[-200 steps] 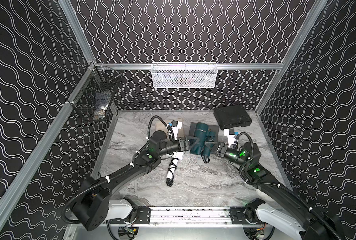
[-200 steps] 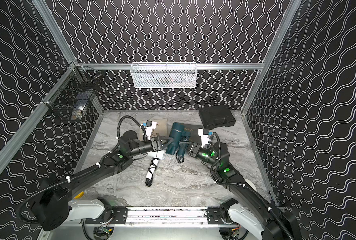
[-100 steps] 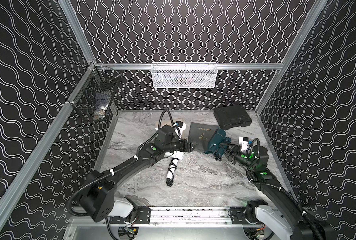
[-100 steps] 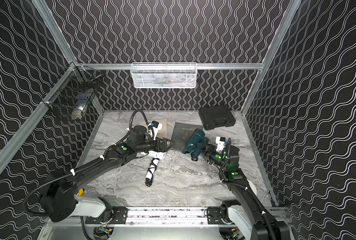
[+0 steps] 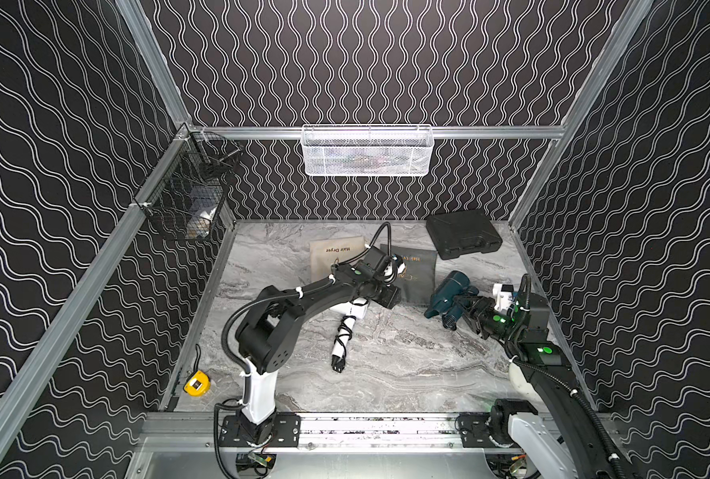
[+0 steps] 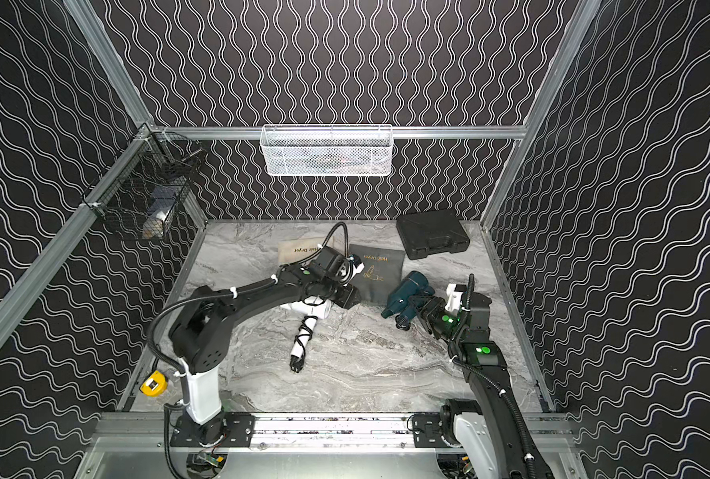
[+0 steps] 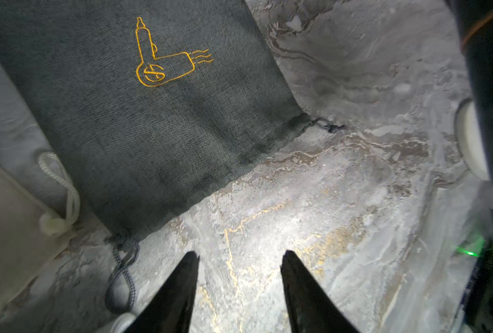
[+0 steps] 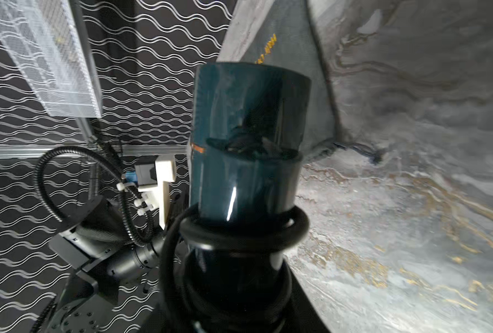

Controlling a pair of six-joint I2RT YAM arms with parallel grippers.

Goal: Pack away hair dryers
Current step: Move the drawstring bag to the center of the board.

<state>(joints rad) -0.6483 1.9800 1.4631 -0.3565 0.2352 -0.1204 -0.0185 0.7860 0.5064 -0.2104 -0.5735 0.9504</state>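
The dark teal hair dryer (image 5: 448, 290) (image 6: 407, 290) (image 8: 248, 129) is just right of the grey pouch, with dark cord round its handle. My right gripper (image 5: 465, 309) (image 6: 422, 311) is shut on that handle. The white hair dryer (image 5: 351, 311) (image 6: 307, 309), with black cord wound round its handle, lies on the table partly under my left arm. My left gripper (image 5: 390, 296) (image 7: 239, 253) is open at the near edge of the grey pouch (image 5: 415, 269) (image 7: 153, 115). Only bare table shows between its fingers.
A beige pouch (image 5: 332, 257) (image 7: 3, 216) lies left of the grey one. A black hard case (image 5: 463, 234) sits at the back right. A yellow tape measure (image 5: 197, 383) lies at the front left. A white mesh basket (image 5: 365, 151) and a black wire basket (image 5: 187, 195) hang on the walls.
My right gripper has carried the teal dryer rightward off the grey pouch. My left gripper has shifted a little right, to the pouch's near edge, and its jaws have narrowed.
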